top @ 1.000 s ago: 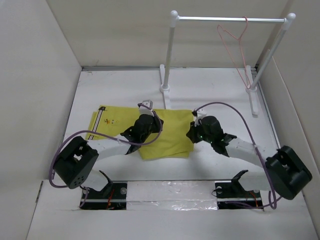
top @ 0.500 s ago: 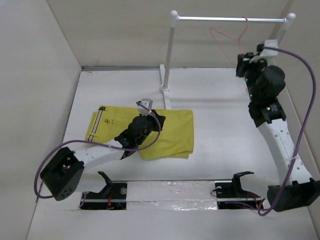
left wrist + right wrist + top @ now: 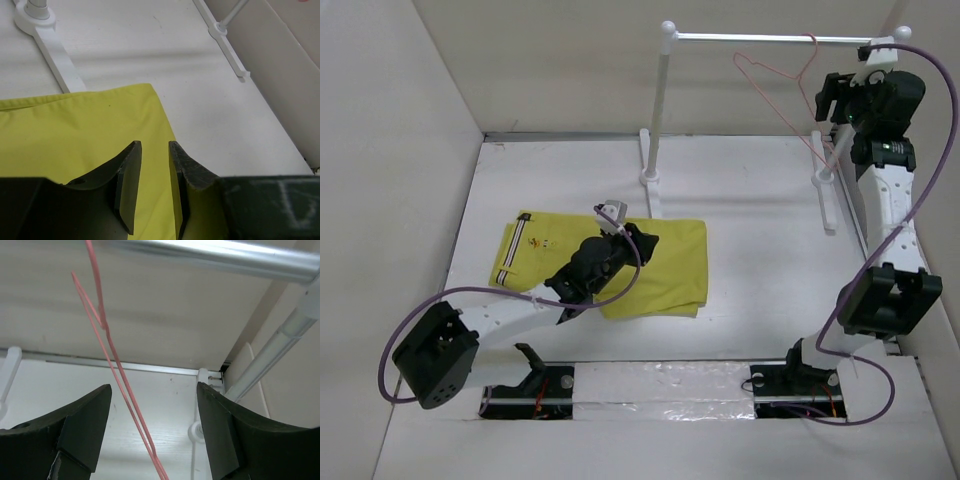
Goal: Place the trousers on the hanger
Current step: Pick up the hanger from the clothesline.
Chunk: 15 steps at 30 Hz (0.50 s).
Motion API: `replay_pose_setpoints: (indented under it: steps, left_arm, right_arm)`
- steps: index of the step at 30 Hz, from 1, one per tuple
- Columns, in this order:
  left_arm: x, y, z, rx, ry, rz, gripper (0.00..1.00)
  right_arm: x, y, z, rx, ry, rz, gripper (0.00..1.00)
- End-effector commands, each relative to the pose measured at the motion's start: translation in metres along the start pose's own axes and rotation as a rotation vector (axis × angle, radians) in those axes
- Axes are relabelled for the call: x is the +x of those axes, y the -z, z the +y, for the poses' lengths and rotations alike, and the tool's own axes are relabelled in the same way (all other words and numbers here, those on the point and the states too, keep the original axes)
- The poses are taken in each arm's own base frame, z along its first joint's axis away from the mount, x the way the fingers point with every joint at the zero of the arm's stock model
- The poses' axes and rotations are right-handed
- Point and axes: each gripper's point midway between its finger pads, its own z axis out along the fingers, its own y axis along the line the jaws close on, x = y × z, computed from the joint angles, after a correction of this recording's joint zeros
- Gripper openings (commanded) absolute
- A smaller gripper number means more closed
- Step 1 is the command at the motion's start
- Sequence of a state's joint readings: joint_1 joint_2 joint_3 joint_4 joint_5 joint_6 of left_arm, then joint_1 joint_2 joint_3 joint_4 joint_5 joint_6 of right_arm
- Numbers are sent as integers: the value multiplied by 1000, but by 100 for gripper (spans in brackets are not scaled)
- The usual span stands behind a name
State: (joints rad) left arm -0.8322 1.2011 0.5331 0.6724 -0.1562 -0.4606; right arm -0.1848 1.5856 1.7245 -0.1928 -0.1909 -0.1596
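The mustard-yellow trousers (image 3: 665, 270) lie folded flat on the table, with the striped waistband at their left end. My left gripper (image 3: 643, 238) hovers low over their upper right part. In the left wrist view its jaws (image 3: 155, 145) stand a little apart, with only yellow cloth (image 3: 75, 130) beneath the gap. The pink wire hanger (image 3: 767, 70) hangs by its hook from the rail (image 3: 750, 38). My right gripper (image 3: 823, 98) is raised just right of the hanger and stands wide open (image 3: 154, 386). The hanger's wires (image 3: 107, 340) cross the gap nearer the left finger, unpinched.
The white-posted rail frame has its left post (image 3: 658, 110) and foot just behind the trousers' far edge. Its right post (image 3: 840, 150) stands close to my right arm. White walls enclose the table on the left, back and right. A rail foot (image 3: 50, 45) shows beyond the cloth.
My right arm swung from the trousers up to the rail and opened wide beside the hanger. The left gripper stayed over the trousers and opened slightly. The hanger has swung left.
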Motion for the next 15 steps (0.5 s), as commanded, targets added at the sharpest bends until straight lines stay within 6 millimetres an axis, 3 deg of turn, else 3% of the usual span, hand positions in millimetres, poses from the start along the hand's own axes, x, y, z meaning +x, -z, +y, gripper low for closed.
replay_pose_setpoints:
  steps: [1,15]
  left_arm:
    - [-21,4,-14,46,5,-67,26]
    - [-14,-1,-16,55,6,-42,26]
  right_arm:
    - [-8,7,5,-171,27,-18,74]
    - [44,-6,28,-309,0,67,64]
